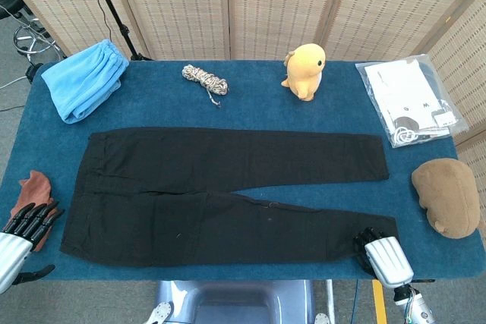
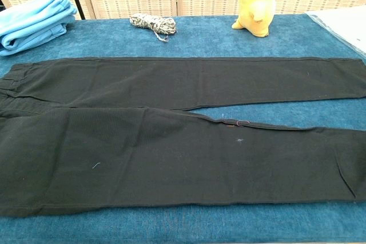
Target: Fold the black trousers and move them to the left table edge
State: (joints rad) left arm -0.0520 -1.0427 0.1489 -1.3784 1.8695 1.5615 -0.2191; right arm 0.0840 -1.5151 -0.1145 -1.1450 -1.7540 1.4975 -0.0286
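Observation:
The black trousers lie flat on the blue table, waist at the left and both legs running right; the chest view shows the trousers filling the near half of the table. My right hand sits at the near leg's cuff, its dark fingers curled onto the cuff's corner. My left hand hovers at the table's near left corner with its fingers spread, just left of the waistband and holding nothing. Neither hand shows in the chest view.
A folded light-blue cloth lies at the back left, a rope bundle and a yellow plush along the back. A plastic bag and a brown plush sit at the right. A rust-brown object lies by my left hand.

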